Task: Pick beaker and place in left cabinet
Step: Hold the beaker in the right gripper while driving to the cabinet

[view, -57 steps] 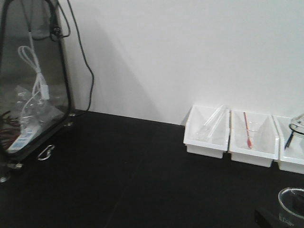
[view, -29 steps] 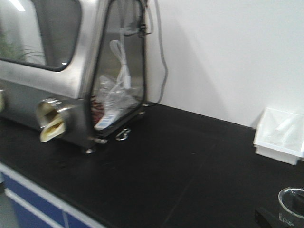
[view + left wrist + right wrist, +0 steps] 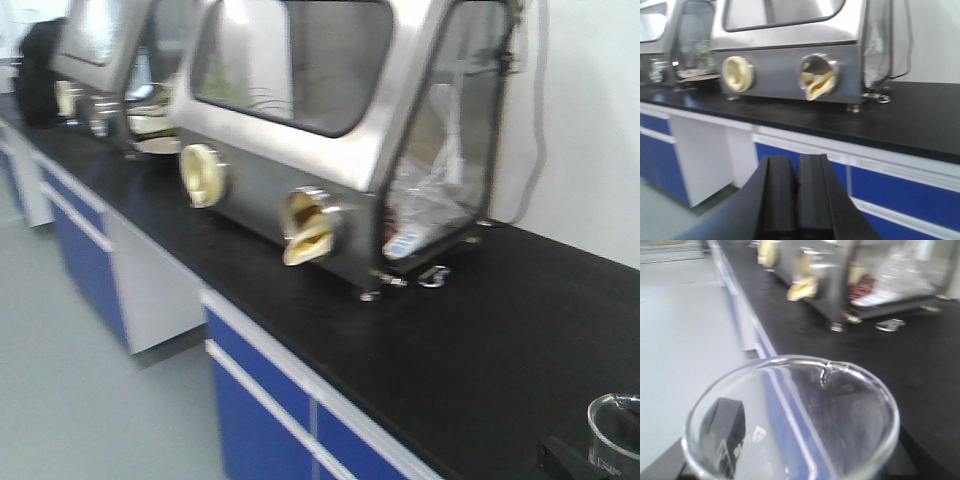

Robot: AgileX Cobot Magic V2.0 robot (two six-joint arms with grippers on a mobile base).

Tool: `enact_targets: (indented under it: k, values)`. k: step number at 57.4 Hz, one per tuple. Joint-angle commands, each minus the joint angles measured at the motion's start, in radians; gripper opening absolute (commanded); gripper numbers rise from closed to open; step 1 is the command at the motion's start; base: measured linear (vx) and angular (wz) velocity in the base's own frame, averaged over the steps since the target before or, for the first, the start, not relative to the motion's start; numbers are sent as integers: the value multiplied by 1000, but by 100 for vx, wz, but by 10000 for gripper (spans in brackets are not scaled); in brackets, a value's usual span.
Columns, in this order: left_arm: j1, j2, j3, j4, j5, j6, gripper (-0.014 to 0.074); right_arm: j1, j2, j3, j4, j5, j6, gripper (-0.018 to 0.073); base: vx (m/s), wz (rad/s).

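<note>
A small clear glass beaker fills the lower part of the right wrist view, held upright with its rim toward the camera. My right gripper is shut on it; one black finger shows through the glass. In the front view the beaker sits at the bottom right corner, above the edge of the black bench top. My left gripper is shut with nothing between its black fingers, hanging in front of the bench. The left cabinet is in view.
A steel glove box with two yellowish glove ports stands on the bench, and a second one farther left. Blue-fronted cupboards run below the top. Grey floor lies to the left.
The front view has swung left: the white trays slid out on the right, and the glove boxes, bench front and floor came in. The beaker keeps its place in the frame.
</note>
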Motion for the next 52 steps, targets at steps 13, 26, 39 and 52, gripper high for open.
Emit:
enact_targets:
  k: [13, 26, 39, 52]
  values:
    - [-6, -18, 16, -8, -84, -3, 1, -3, -6, -30, -8, -72, -6, -6, -3, 73]
    - [-6, -18, 16, -8, -84, -3, 1, -3, -6, -30, -8, -72, -6, -6, 8, 70]
    - [-6, -18, 16, -8, -84, -3, 1, -3, -6, -30, -8, -72, -6, -6, 17, 61]
    - [-6, -18, 16, -8, -84, -3, 1, -3, -6, -30, -8, -72, -6, -6, 24, 49]
